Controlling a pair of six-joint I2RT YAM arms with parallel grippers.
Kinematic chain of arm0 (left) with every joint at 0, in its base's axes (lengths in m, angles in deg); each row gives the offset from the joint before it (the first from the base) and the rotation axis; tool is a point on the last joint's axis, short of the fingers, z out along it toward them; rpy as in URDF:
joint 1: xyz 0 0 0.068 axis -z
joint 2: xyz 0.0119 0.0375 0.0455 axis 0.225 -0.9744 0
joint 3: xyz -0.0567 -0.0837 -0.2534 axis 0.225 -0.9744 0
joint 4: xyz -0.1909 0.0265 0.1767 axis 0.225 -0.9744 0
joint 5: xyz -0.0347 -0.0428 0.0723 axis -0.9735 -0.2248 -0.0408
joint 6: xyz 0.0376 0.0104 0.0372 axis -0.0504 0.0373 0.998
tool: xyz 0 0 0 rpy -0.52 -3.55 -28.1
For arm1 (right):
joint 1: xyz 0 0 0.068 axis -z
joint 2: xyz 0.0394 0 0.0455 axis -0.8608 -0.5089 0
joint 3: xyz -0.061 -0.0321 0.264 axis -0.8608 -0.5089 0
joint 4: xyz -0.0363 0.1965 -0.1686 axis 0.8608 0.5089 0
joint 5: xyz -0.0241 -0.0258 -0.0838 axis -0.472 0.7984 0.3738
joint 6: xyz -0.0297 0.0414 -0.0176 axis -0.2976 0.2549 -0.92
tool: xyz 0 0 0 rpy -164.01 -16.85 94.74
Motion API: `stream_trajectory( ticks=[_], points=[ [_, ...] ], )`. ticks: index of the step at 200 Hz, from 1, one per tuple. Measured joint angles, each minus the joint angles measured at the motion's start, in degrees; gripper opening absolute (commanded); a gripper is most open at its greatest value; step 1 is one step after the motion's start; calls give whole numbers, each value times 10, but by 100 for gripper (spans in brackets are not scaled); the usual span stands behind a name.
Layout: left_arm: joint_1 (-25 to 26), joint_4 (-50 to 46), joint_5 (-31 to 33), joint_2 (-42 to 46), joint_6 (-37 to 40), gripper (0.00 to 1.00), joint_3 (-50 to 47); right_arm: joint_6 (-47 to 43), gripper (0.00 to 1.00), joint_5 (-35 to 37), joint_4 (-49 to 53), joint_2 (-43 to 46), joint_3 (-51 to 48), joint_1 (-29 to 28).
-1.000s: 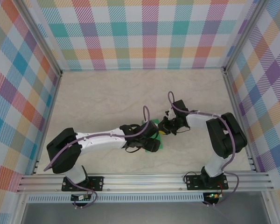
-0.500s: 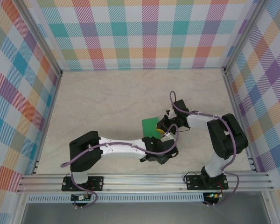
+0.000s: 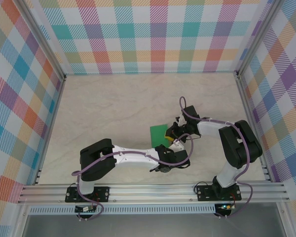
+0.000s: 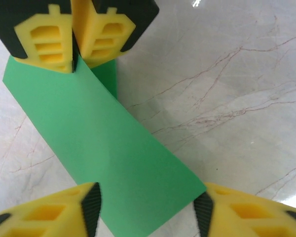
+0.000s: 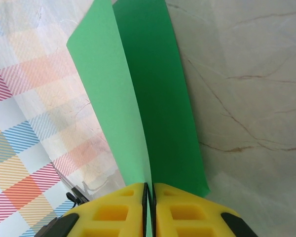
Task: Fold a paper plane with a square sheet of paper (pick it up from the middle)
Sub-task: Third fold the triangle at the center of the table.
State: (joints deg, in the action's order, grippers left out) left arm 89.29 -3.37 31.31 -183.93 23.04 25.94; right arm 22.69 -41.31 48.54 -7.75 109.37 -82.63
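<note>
The square sheet of paper (image 3: 159,132) is bright green and folded double, its two layers standing apart like a narrow V (image 5: 153,98). My right gripper (image 5: 149,197) is shut on one end of it, near the fold; its yellow fingers (image 4: 71,44) pinch the paper's far end in the left wrist view. My left gripper (image 4: 145,215) is open, one pad on each side of the paper's near end (image 4: 113,163); the right pad touches its corner. In the top view the left gripper (image 3: 173,146) sits just in front of the right gripper (image 3: 171,134).
The marble-patterned tabletop (image 3: 113,103) lies open to the left and back. Checkered walls (image 3: 153,29) enclose three sides. An aluminium rail (image 3: 153,191) with both arm bases runs along the near edge. The two arms are crowded together right of centre.
My left wrist has turned at the paper's near end, and its open jaws have narrowed around the paper. The right gripper has kept its hold.
</note>
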Motion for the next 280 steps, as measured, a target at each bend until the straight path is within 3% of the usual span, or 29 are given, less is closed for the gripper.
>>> stream_trajectory(
  ticks=[49,74,109,161,212,280],
  points=[
    [1,11,1,14,-6,21,-9,-3,15,6,12,0,0,0],
    [1,15,4,30,-9,14,-12,-4,16,6,17,0,0,0],
    [0,23,-4,50,-15,2,-28,-9,26,9,24,1,0,0],
    [-54,95,-111,137,-19,0,-133,-35,37,45,75,53,5,5],
    [-145,175,-260,214,-23,1,-202,-66,15,38,88,79,36,7],
    [-222,220,-402,221,-30,1,-233,-101,11,9,104,-35,129,-18]
  ],
)
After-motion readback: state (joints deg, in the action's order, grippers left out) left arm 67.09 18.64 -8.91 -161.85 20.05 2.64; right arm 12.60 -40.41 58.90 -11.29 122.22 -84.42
